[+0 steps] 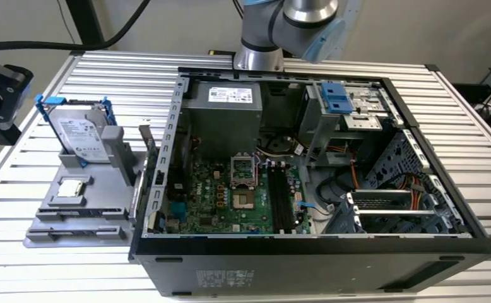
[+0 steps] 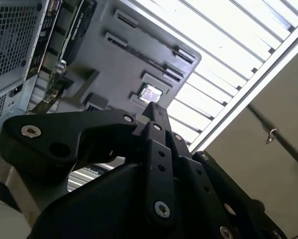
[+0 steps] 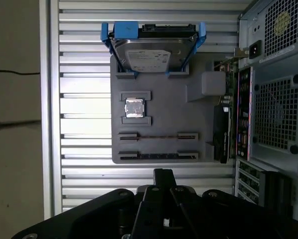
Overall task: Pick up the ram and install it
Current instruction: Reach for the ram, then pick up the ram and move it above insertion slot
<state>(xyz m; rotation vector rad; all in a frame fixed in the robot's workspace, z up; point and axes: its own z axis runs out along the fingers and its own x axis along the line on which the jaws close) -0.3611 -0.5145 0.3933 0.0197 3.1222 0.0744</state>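
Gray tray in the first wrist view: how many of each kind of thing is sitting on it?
Hard drive: 1
Square silver chip: 1
Green circuit card, standing at the edge of the tray: 1
Total: 3
I left out the long slots, because I cannot tell what is in them.

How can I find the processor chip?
At the exterior view's left of the open computer case lies a grey tray. Between its blue-railed hard drive and two long slots sits the processor chip, the only small, flat, silver square.
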